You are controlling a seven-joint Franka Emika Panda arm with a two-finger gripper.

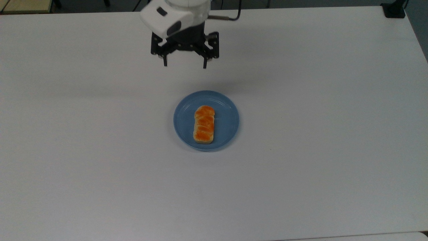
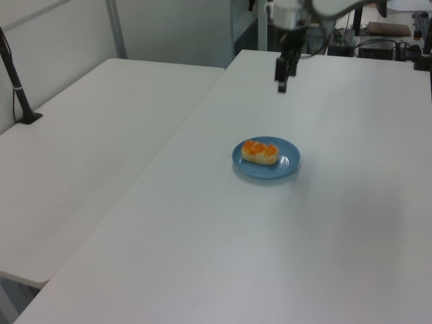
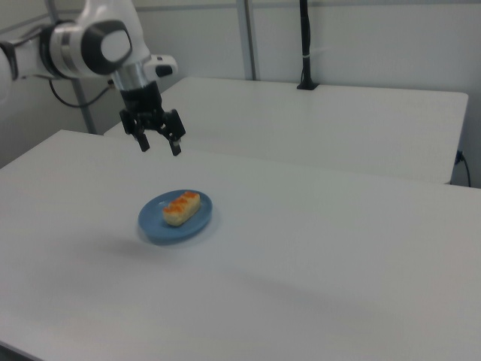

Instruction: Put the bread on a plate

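Observation:
The bread (image 1: 204, 124), a small braided loaf with a glossy orange top, lies flat on the round light-blue plate (image 1: 226, 117) in the middle of the white table. It shows the same way in the left view, bread (image 2: 260, 152) on plate (image 2: 287, 164), and in the right view, bread (image 3: 182, 207) on plate (image 3: 156, 223). My gripper (image 1: 184, 65) hangs open and empty, well above the table and back from the plate, toward the top view's upper edge. It also appears as gripper (image 3: 158, 146) and gripper (image 2: 280, 85).
A second white table (image 2: 88, 128) stands alongside on the left view's left. A black post (image 2: 15, 88) is clamped at its far edge. Black gear sits at a table corner (image 1: 394, 10). Bare white tabletop (image 1: 317, 150) surrounds the plate.

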